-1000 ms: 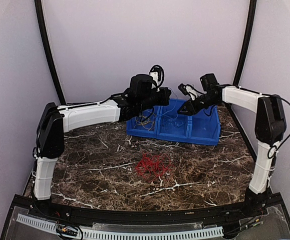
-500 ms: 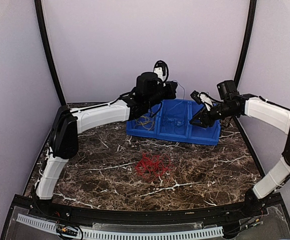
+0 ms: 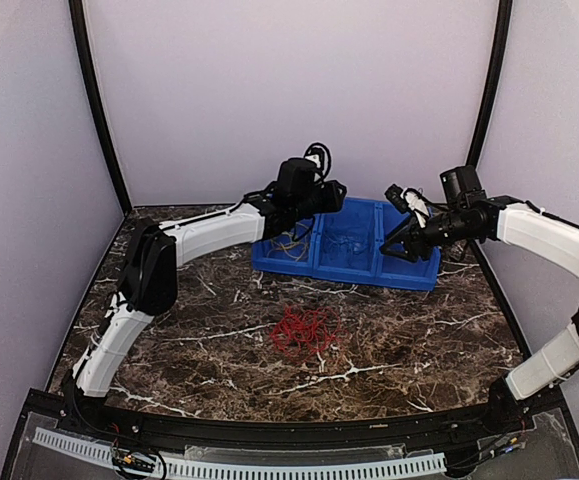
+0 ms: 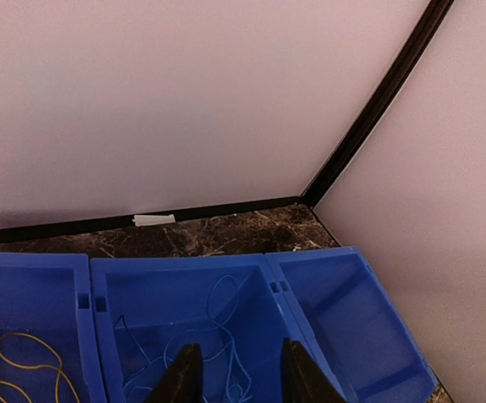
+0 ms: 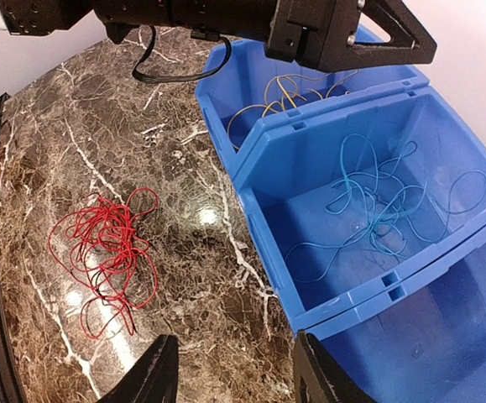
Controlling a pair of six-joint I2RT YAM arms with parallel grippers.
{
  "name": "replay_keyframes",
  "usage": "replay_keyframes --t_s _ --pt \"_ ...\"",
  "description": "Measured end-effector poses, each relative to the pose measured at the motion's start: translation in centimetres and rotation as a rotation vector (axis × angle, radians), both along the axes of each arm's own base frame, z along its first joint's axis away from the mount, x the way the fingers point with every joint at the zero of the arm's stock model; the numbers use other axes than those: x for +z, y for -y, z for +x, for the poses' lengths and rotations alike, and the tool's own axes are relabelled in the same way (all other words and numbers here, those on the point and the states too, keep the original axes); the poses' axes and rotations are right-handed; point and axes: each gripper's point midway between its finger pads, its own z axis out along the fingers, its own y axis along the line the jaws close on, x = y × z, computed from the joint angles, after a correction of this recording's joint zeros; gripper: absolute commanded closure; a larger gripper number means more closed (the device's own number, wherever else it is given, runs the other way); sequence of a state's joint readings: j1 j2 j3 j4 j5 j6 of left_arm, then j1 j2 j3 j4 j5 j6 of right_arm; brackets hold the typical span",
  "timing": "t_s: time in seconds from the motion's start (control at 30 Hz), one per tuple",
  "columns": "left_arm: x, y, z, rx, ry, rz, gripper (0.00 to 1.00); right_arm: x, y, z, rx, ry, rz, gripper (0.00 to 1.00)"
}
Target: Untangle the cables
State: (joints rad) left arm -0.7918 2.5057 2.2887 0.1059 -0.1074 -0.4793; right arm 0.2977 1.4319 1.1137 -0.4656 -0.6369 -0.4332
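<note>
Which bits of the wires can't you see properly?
Blue wires: the left gripper hides their near part in the left wrist view.
Yellow wires: cut off by the bottom edge in the left wrist view; the left gripper covers their far end in the right wrist view.
Top view: wires inside the bin are too small to trace.
Red wires: too tangled to tell which lies on top.

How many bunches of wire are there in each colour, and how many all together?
Red bunch: 1, on the table
Blue bunch: 1, in the bin
Yellow bunch: 1, in the bin
Total: 3
</note>
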Motion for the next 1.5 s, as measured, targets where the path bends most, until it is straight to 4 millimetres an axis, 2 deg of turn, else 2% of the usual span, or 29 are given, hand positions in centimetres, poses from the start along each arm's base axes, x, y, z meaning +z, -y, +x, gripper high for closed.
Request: replay_keyframes --t_s 0.23,0.33,0.4,0.47,0.53,0.7,0.77,0.87,0.93,1.0,1.1,1.23,1.37,1.5 --pt "-2.4 0.0 -1.0 -0.022 -0.065 0.088 0.51 0.1 -0.2 -0.1 0.01 -0.001 0.01 0.51" --pt "-3.4 -0.7 -1.9 -0.03 -0.113 0.16 0.5 0.1 -0.2 -0.2 0.016 0.002 0.011 0.5" --pt "-3.2 -1.7 -2.9 -0.04 -0.129 0.195 0.49 0.0 -0.2 -0.4 0.026 0.002 0.012 0.49" --pt "-2.0 -3.2 -4.5 -0.055 -0.129 0.224 0.49 -0.1 -0.3 -0.6 0.039 0.004 0.013 0.49" --pt "-0.1 -4.7 -6.2 -0.067 -0.111 0.224 0.49 -0.1 -0.4 -0.8 0.057 0.007 0.014 0.49" --pt "7.0 -8.8 -10.9 -0.102 -0.016 0.179 0.49 -1.2 -1.6 -1.5 0.126 -0.002 -0.011 0.49" --pt "9.1 -10.3 -12.6 -0.112 0.023 0.16 0.49 -1.8 -2.4 -2.1 0.162 -0.007 -0.028 0.49" --pt "10.3 -12.7 -15.1 -0.125 0.051 0.159 0.49 -2.8 -4.1 -3.4 0.234 -0.013 -0.062 0.49" --pt "9.4 -13.8 -16.4 -0.141 0.048 0.177 0.49 -3.5 -5.2 -3.8 0.274 -0.015 -0.083 0.49" --pt "7.6 -14.4 -17.4 -0.161 0.025 0.205 0.5 -4.3 -6.2 -4.2 0.311 -0.025 -0.101 0.49" --pt "3.1 -15.0 -18.6 -0.197 -0.046 0.266 0.5 -6.0 -7.7 -4.5 0.359 -0.056 -0.137 0.49" --pt "-1.6 -15.6 -19.7 -0.221 -0.134 0.316 0.5 -8.6 -9.0 -4.6 0.396 -0.112 -0.181 0.49" --pt "-3.5 -15.0 -19.8 -0.242 -0.178 0.32 0.52 -11.1 -9.8 -5.0 0.421 -0.173 -0.224 0.49" --pt "-5.0 -14.5 -19.8 -0.258 -0.216 0.315 0.53 -12.1 -10.1 -5.9 0.439 -0.203 -0.249 0.49"
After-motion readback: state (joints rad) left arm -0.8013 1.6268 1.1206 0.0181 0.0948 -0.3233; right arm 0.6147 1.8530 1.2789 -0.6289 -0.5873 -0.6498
